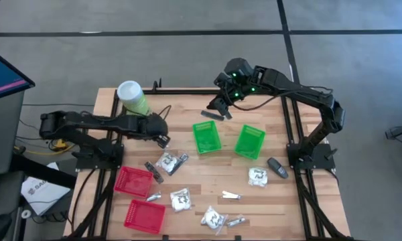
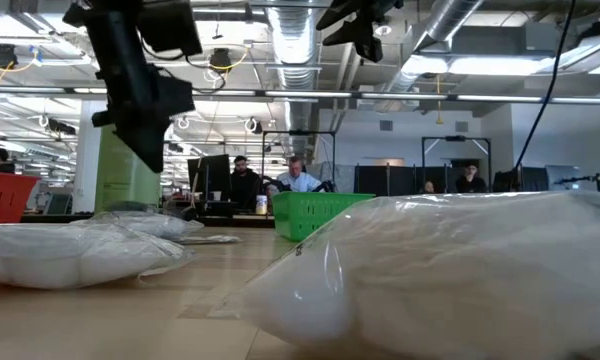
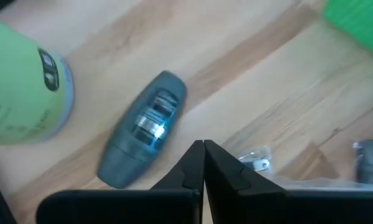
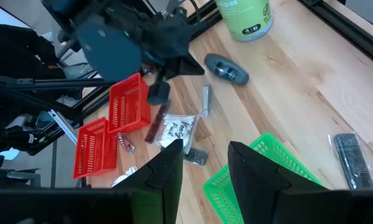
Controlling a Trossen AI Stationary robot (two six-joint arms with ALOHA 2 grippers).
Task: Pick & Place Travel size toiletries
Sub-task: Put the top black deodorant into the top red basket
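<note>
Travel size toiletries lie scattered on the wooden table: white crinkly packets (image 1: 167, 161) (image 1: 181, 199) (image 1: 257, 176), slim silvery sachets (image 1: 230, 195), a dark stick (image 1: 153, 171) and a dark grey oval piece (image 1: 277, 167). Another grey oval piece (image 3: 143, 127) lies flat near the canister, just beyond my left gripper (image 3: 204, 152), which is shut and empty above the table (image 1: 164, 139). My right gripper (image 1: 220, 110) hangs open and empty over the far middle of the table (image 4: 205, 152), beside a dark comb (image 4: 351, 158).
The tall light-green canister (image 1: 132, 97) stands at the far left corner. Two green baskets (image 1: 206, 136) (image 1: 250, 141) sit mid-table and two red baskets (image 1: 132, 181) (image 1: 145, 215) at the near left. A big white packet (image 2: 450, 270) fills the low view. People sit in the room behind.
</note>
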